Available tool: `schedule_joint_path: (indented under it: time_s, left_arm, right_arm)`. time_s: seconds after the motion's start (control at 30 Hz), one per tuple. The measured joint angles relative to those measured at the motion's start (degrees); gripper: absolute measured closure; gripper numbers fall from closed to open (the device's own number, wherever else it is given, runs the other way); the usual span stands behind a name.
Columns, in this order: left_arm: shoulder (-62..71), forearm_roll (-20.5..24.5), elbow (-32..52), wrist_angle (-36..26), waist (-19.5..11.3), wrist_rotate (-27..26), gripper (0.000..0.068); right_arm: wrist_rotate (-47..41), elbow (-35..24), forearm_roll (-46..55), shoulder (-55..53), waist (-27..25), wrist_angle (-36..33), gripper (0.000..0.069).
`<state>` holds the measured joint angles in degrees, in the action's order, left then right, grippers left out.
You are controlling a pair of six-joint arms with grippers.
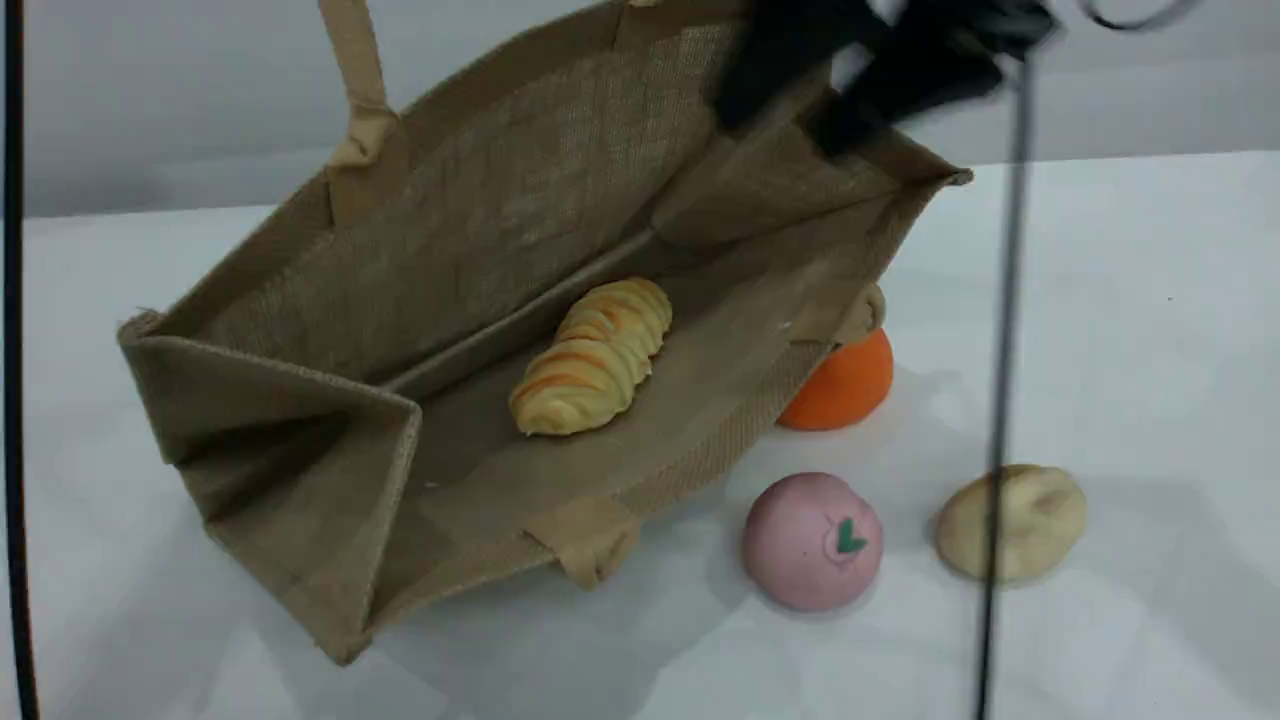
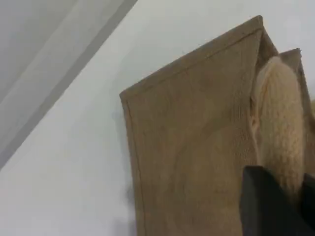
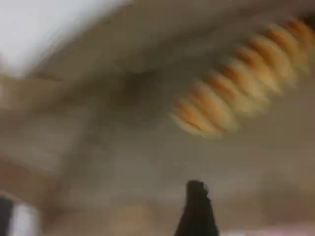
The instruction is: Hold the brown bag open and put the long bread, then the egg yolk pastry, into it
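The right gripper (image 1: 880,70) is a dark blur at the top right of the scene view, above the bag's far end; its jaws look spread and nothing hangs between them, though the blur leaves the exact gap unclear. In its own wrist view two dark fingertips show at the bottom edge, one in the middle and one in the left corner. The left gripper (image 2: 275,201) sits at the lower right of its wrist view, clenched on the pale rope handle (image 2: 280,123), which holds the brown bag (image 1: 480,200) open.

The bag lies on its side across the left and middle of the scene view, mouth toward the camera. The long bread (image 1: 592,355) rests inside it on the lower wall, near the middle. The egg yolk pastry (image 1: 1040,520) lies on the white table (image 1: 1150,350) at the lower right, well apart from the bag, with a pink ball (image 1: 812,540) to its left and an orange fruit (image 1: 845,385) touching the bag's edge.

The pastry looks light and soft, with a dimpled top and a matte skin that should not slip. I would close on it across its middle from above, gently, since a hard squeeze would probably dent it. The bag's weave looks stiff enough to stay open.
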<state>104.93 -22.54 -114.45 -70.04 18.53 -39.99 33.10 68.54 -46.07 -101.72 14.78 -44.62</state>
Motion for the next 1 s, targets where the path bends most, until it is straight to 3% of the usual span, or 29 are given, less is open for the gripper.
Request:
schedule_joint_path:
  time_s: [0.2,0.33,0.5,0.63,1.0]
  left_arm:
    - [0.0,0.0,0.0,0.1,0.0,0.0,0.0587]
    - [0.0,0.0,0.0,0.1,0.0,0.0,0.0587]
    - [0.0,0.0,0.0,0.1,0.0,0.0,0.0587]
    - [0.0,0.0,0.0,0.1,0.0,0.0,0.0587]
    - [0.0,0.0,0.0,0.1,0.0,0.0,0.0587]
  right_arm:
    - [-14.4,-6.7,17.6,-0.1,-1.8,4.3,0.0216]
    - [-19.9,-12.3,23.6,-0.2,-1.8,9.9,0.0216]
    - [-20.0,-17.7,23.9,-0.9,-1.8,17.8,0.0216]
    - [-20.0,-17.9,23.9,-4.0,-1.7,20.3,0.0216]
    - [-15.9,-17.8,18.2,-12.3,-1.7,21.5,0.0214]
